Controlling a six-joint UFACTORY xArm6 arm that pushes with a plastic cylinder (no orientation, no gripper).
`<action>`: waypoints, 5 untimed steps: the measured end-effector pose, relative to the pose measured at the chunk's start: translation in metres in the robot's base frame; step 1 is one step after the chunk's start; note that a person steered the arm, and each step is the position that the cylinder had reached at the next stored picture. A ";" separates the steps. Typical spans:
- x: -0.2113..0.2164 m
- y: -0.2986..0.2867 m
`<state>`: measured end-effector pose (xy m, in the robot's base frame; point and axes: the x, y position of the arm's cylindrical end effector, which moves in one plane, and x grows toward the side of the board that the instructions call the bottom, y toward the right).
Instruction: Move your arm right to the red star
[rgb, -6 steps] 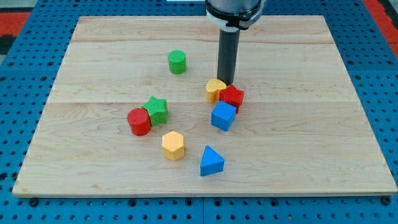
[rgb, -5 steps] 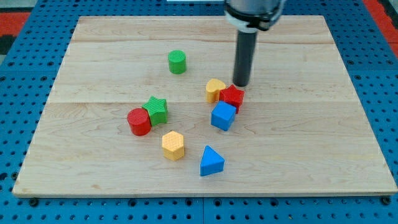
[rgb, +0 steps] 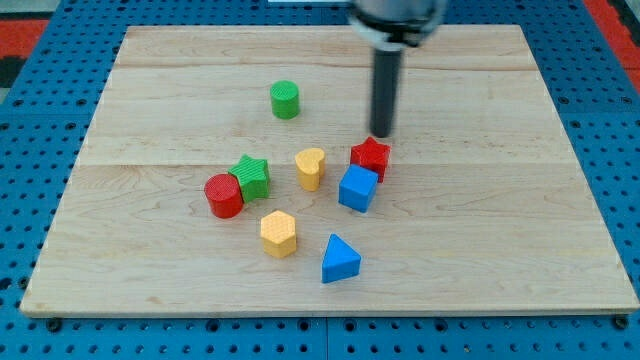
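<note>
The red star lies right of the board's middle, touching the blue cube just below it. My tip is just above the red star, a little to its right, close to it or touching it. The rod rises from there to the view's top. The yellow heart stands apart to the left of the red star.
A green cylinder is at upper left. A green star touches a red cylinder at the left. A yellow hexagon and a blue triangle lie toward the bottom. The wooden board sits on a blue pegboard.
The yellow heart has shifted left and down, away from the red star. My tip first moved right, then a little back left, just above the red star.
</note>
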<state>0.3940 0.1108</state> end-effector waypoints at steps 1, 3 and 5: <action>0.039 0.041; 0.064 0.008; 0.040 -0.041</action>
